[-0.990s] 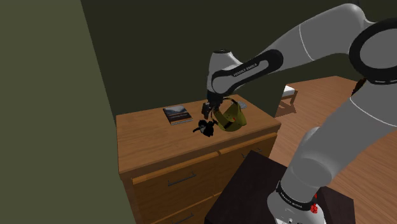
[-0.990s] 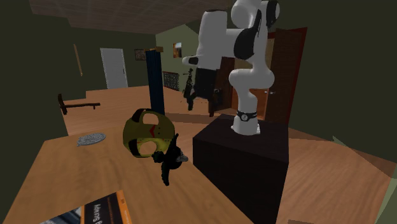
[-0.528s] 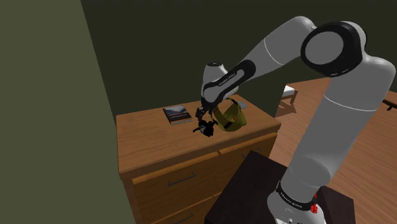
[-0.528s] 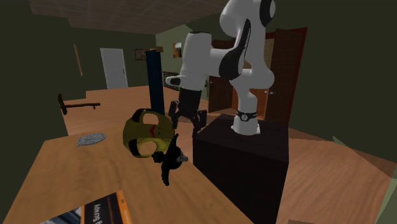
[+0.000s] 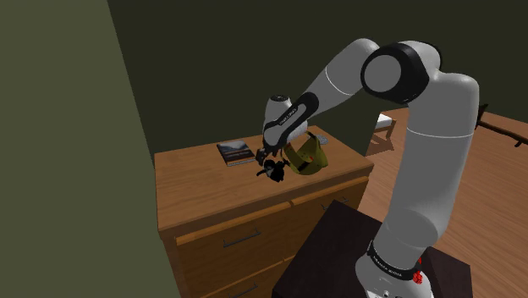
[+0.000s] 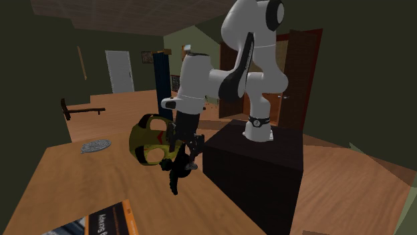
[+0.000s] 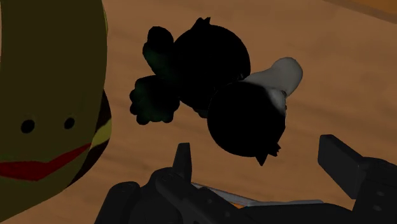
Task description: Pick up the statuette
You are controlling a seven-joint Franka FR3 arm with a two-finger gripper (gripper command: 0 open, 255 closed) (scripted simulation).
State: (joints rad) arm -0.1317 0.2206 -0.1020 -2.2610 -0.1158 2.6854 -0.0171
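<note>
1. Toward the back edge of the dresser, at the shoulder view's left, lay a book; it had no part in the task and sat apart from everything else.
2. The statuette, black with one pale part, rested near the middle of the top, nearer the front edge than the book; it sat on the wood, so the lift was not yet done.
3. The gripper hung just above the statuette, spread wide; in the wrist view its fingers stood either side of the statuette without touching it; nothing was held.
4. A yellowish mask lay just beside the statuette, toward the right end of the top in the shoulder view; whether the two touched I could not tell.
5. By my judgement the approach was all but finished; what remained was the last descent, the closing on the statuette, and the raising clear of the dresser; the mask, being so near, looked the likeliest thing to foul the finger on that side.
</note>
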